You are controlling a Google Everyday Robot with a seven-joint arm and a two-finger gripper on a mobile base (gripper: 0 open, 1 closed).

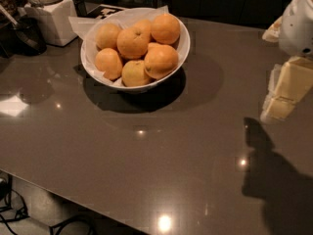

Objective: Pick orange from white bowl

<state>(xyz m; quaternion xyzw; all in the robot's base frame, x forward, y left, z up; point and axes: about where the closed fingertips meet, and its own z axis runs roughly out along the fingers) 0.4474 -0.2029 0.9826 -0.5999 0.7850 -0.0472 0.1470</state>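
The white bowl (182,49) stands on the dark grey table at the upper middle, lined with white paper. It holds several fruits. A deep-orange orange (165,28) sits at the bowl's back right, another (161,61) at the front right. Paler yellowish fruits (135,74) lie at the front and left. My gripper (282,94) hangs at the right edge of the view, well to the right of the bowl and above the table, holding nothing that shows.
A white square jar (51,14) with a lid stands at the back left, beside a dark object (24,33). The table's front edge (73,199) runs diagonally at the lower left, with cables on the floor below. The gripper's shadow (274,180) falls at the lower right.
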